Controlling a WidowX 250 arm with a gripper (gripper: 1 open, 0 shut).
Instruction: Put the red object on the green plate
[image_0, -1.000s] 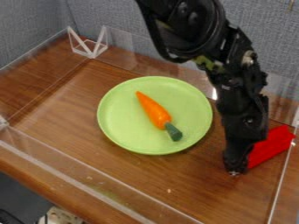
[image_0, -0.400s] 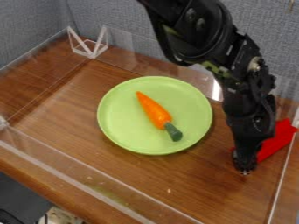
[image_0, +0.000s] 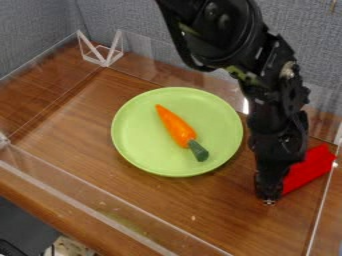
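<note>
The red object (image_0: 313, 165) is a bright red block lying on the wooden table just right of the green plate (image_0: 147, 135), apart from its rim. My gripper (image_0: 271, 187) points steeply down at the block's lower left end, and its dark fingers cover that end. Whether the fingers are gripping the block cannot be made out. The black arm reaches down from the top of the view. An orange carrot (image_0: 175, 125) with a green tip lies on the plate.
Clear acrylic walls (image_0: 80, 210) fence the wooden table on all sides. A small clear stand (image_0: 103, 46) sits at the back left corner. The red block lies close to the right wall.
The gripper has stayed at the red block's left end, with only a small wobble to the right and back. The plate and carrot have not moved.
</note>
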